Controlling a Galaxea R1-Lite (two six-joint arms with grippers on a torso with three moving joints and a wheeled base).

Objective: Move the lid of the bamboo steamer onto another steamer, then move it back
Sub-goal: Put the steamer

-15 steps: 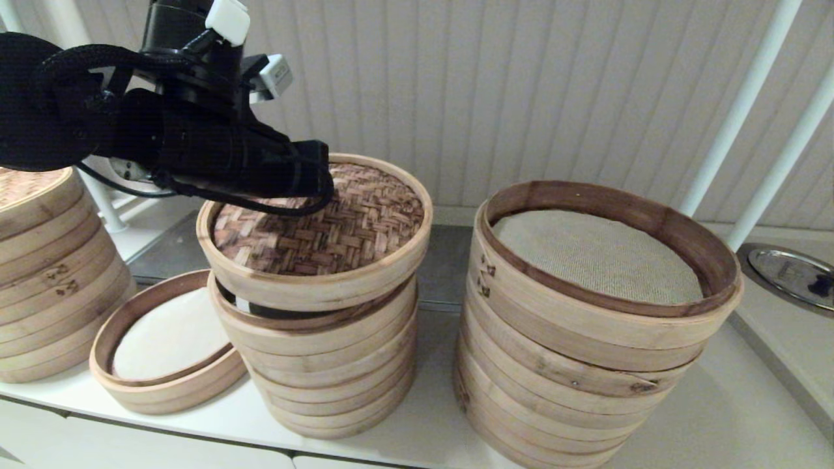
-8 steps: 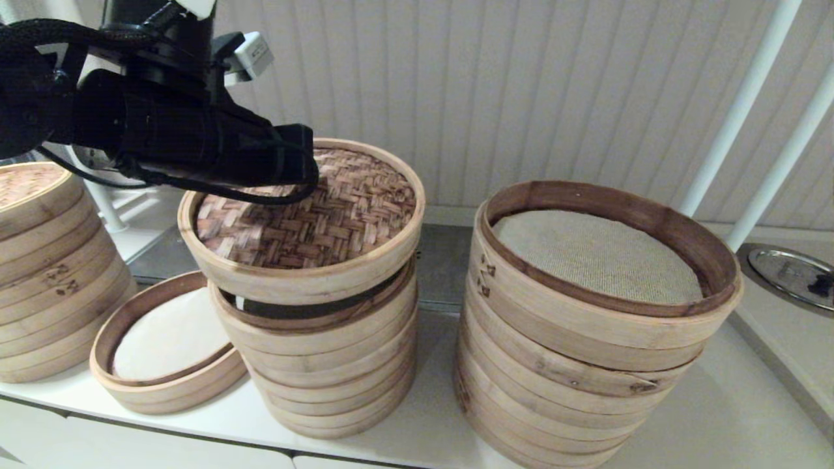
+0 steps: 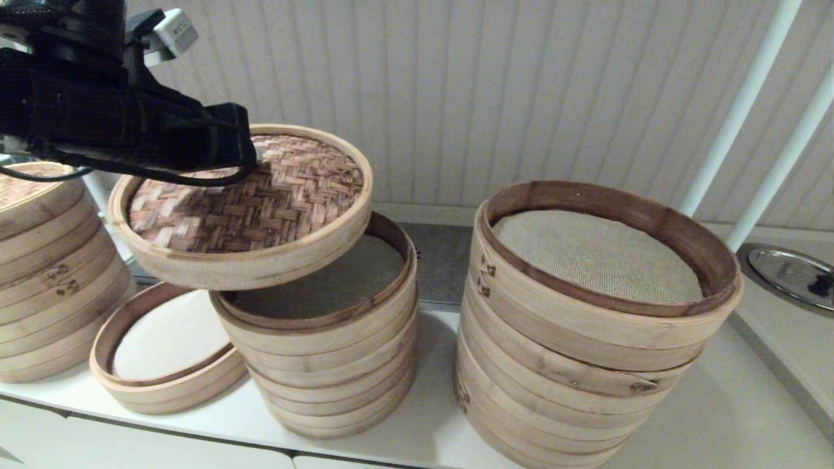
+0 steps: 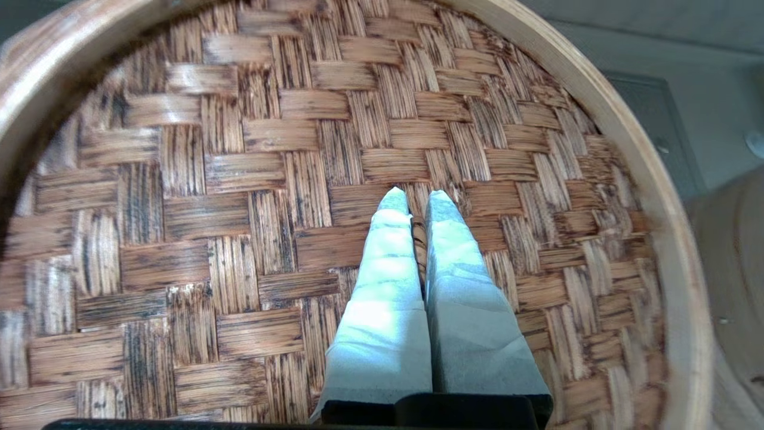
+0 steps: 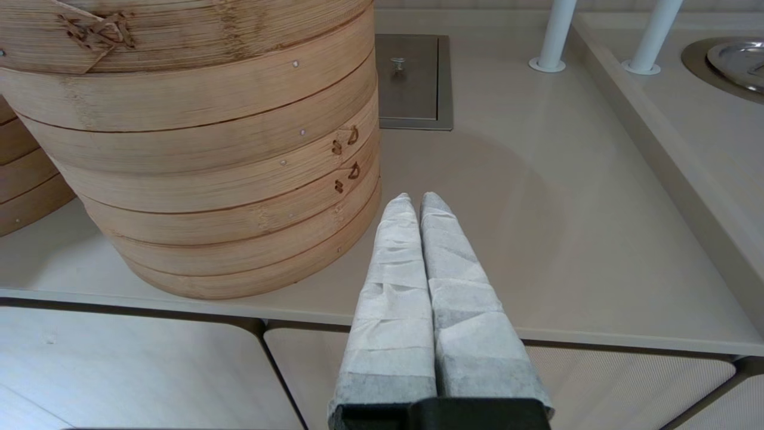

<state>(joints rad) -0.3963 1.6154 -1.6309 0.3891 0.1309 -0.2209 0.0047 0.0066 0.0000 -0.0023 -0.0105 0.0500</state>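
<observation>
The bamboo steamer lid [image 3: 260, 202], brown basket-weave with a pale rim, hangs tilted in the air, partly over the middle stack [image 3: 339, 365] and partly over the shallow steamer ring [image 3: 163, 384] with its white liner. My left gripper [image 4: 416, 200] is shut on the lid's small centre loop, which shows as a thin strip between the fingers. In the head view its tip [image 3: 251, 153] is hidden by the black wrist. The lid [image 4: 239, 179] fills the left wrist view. My right gripper [image 5: 416, 200] is shut and empty, low in front of the counter edge.
A tall stack with a pale lid [image 3: 45, 273] stands at the far left. The widest stack with a grey mesh liner [image 3: 586, 339] stands at the right and shows as a stack wall [image 5: 209, 167] to the right wrist. White posts [image 3: 736, 117] and a metal dish [image 3: 788, 273] lie beyond.
My left gripper has lifted the lid off the middle stack and carried it left and up, uncovering that stack's grey liner. The right arm has not moved.
</observation>
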